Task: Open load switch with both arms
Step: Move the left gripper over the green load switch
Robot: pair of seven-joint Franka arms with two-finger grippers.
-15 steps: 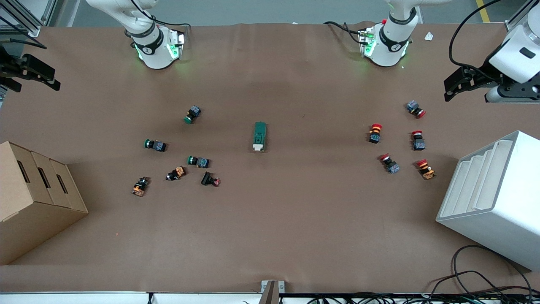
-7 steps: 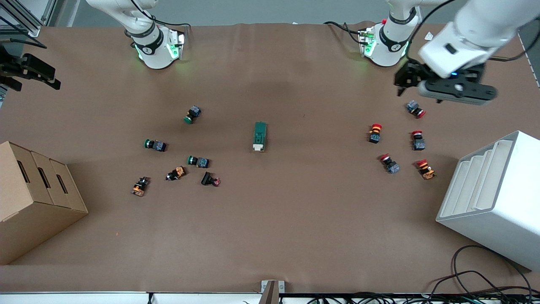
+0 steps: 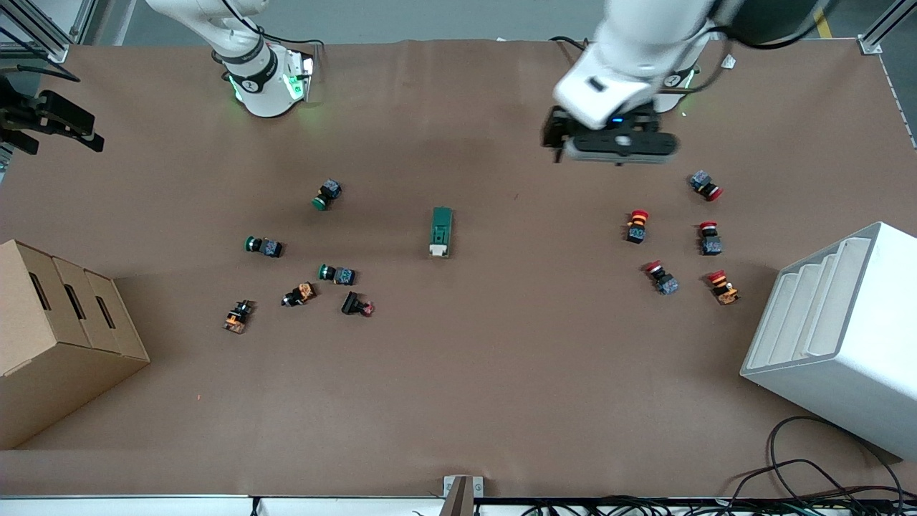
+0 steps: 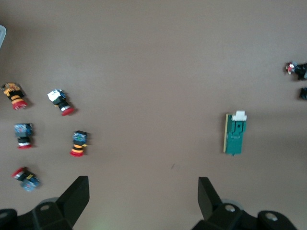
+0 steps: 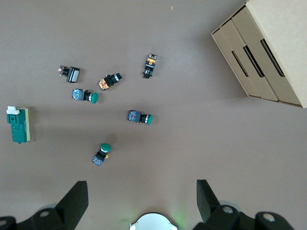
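Note:
The load switch [image 3: 441,231] is a dark green block with a white toggle at the end nearer the front camera. It lies alone mid-table and also shows in the left wrist view [image 4: 236,134] and the right wrist view [image 5: 18,125]. My left gripper [image 3: 553,139] hangs open and empty over bare table close to the left arm's base, off toward that arm's end from the switch; its fingers [image 4: 76,194] stand wide apart. My right gripper [image 3: 82,132] waits open and empty, high over the right arm's end of the table, its fingers [image 5: 79,196] spread.
Green and orange push-buttons [image 3: 337,274] lie scattered toward the right arm's end, red ones [image 3: 660,277] toward the left arm's end. A cardboard box [image 3: 57,337] and a white stepped rack [image 3: 838,337] stand at the two ends. Cables [image 3: 809,480] trail by the front edge.
The left arm has swung in from the left arm's end of the table toward the middle, its gripper still open. The right arm and the switch have not moved.

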